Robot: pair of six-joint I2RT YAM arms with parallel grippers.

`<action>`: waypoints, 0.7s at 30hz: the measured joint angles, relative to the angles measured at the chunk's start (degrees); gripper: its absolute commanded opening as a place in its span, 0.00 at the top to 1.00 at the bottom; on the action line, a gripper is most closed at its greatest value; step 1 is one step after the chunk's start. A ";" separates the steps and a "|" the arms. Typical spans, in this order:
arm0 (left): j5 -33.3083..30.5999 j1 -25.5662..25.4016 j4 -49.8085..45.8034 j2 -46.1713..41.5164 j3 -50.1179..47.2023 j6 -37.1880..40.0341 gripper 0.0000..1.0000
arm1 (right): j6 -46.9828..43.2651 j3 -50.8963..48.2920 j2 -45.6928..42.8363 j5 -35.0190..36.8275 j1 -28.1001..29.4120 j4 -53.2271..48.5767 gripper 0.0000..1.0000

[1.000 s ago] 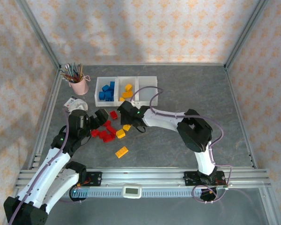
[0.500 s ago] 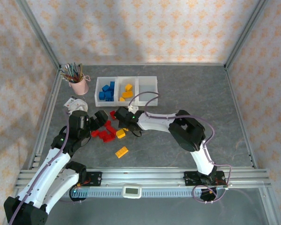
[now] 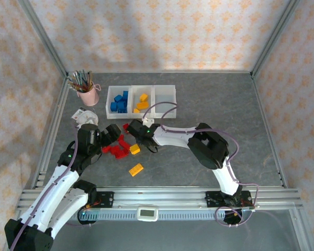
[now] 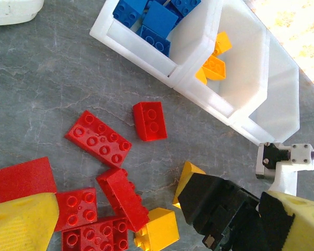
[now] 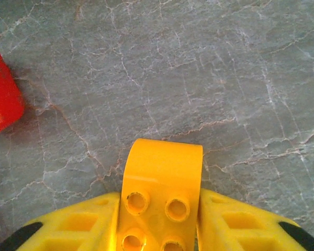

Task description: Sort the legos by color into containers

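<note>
My right gripper [image 5: 162, 204] is shut on a yellow lego with a curved top [image 5: 162, 167], low over the grey table. From above, that gripper [image 3: 141, 139] sits at the right edge of the lego pile. Its black body [image 4: 225, 212] covers part of the yellow lego [image 4: 187, 179]. My left gripper [image 3: 111, 134] stands open over the red legos [image 3: 116, 148], with nothing between its yellow fingers [image 4: 21, 222]. A yellow cube [image 4: 158, 230] and a single red brick [image 4: 149, 120] lie nearby. The containers [image 3: 141, 87] hold blue legos [image 3: 119, 101] on the left and yellow ones [image 3: 141, 102] in the middle bin.
A flat yellow-orange brick [image 3: 136, 169] lies apart, nearer the arm bases. A pink cup of pencils [image 3: 88, 95] stands left of the bins, with a white object [image 3: 83, 116] below it. Metal frame rails border the table.
My right gripper came down at the edge of the pile and closed on the curved yellow lego. The left arm has stayed still and open.
</note>
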 measured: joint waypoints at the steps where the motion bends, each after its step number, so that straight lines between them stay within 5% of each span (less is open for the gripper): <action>1: 0.00 0.00 0.00 -0.04 0.00 0.00 0.01 | -0.17 -0.15 -0.17 0.04 0.00 0.00 0.67; 12: -0.02 0.00 0.11 0.61 0.92 0.04 0.01 | -5.31 0.52 -3.15 1.22 -0.61 -1.18 0.72; 21: -0.17 0.00 3.63 7.30 4.85 0.07 0.01 | -14.36 8.00 -3.96 1.86 -7.06 2.99 0.71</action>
